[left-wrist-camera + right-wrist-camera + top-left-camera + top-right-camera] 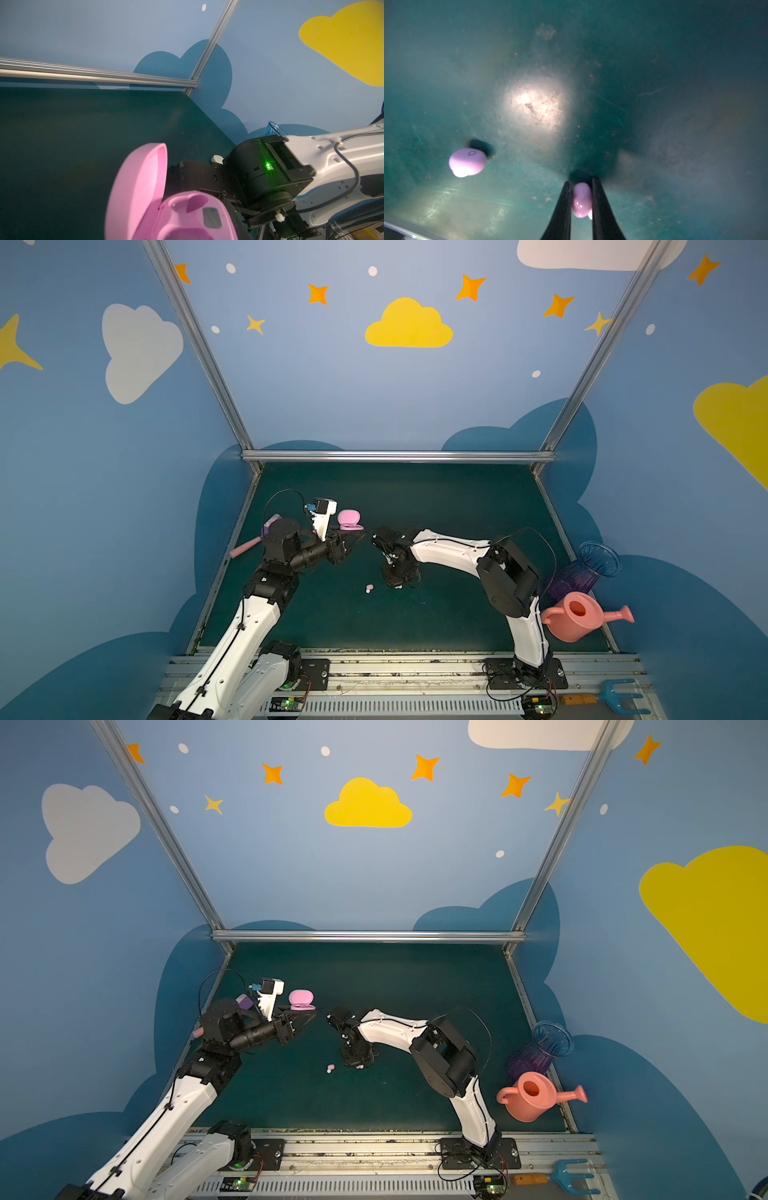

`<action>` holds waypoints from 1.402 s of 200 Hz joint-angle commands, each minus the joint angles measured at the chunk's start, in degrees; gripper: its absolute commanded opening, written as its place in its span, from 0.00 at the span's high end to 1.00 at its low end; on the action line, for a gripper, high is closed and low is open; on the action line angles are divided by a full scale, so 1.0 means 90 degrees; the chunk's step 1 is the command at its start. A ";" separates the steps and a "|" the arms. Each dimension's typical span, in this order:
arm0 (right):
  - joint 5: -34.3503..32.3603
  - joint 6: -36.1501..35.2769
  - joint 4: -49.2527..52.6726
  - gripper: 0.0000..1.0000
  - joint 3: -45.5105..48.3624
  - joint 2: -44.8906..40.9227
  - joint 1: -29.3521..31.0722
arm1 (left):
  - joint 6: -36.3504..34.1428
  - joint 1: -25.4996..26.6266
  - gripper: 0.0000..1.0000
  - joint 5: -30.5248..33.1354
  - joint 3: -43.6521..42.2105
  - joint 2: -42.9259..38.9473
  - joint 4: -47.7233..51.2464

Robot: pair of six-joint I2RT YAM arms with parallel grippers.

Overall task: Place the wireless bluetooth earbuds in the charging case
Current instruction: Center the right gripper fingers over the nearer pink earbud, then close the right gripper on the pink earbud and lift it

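Pale blue walls (332,385) enclose the cell, painted with a yellow cloud (408,325), a white cloud (139,350), orange stars (470,287) and darker blue clouds (515,427) low down. Aluminium rails (399,456) frame the corners. The dark green worktop (436,506) is scuffed, with a bright glare patch (535,101).

The gripped earbud (581,199) and the loose earbud (467,162) are smooth, glossy pink plastic with bright highlights. The table mat (654,62) beneath is matt dark green, scuffed and dust-speckled. The open charging case (141,187) is satin-smooth pink plastic. The frame rail (83,74) is brushed metal.
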State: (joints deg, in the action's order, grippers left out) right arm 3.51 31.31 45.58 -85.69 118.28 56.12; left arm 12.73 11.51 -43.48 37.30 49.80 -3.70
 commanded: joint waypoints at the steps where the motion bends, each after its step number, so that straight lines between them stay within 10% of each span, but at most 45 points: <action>1: -0.0062 0.0056 0.0081 0.88 0.0310 -0.0157 -0.0029 | 0.0041 -0.0024 0.90 -0.0158 0.0039 -0.0084 -0.0243; 163: 0.1904 -0.0012 -0.0537 0.88 0.1734 -0.4799 -0.1616 | -0.0133 0.1906 0.89 0.0582 -0.0360 0.0224 -0.1833; 280: 0.3621 0.0401 -0.0677 0.87 0.1481 -0.6762 -0.2354 | 0.0176 0.3067 0.89 -0.0793 0.0681 0.3284 -0.4998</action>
State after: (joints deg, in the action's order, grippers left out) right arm 31.40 32.62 42.09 -73.19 58.96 35.27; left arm 11.86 37.71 -44.80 40.32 75.44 -37.52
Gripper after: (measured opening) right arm 0.134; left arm 0.392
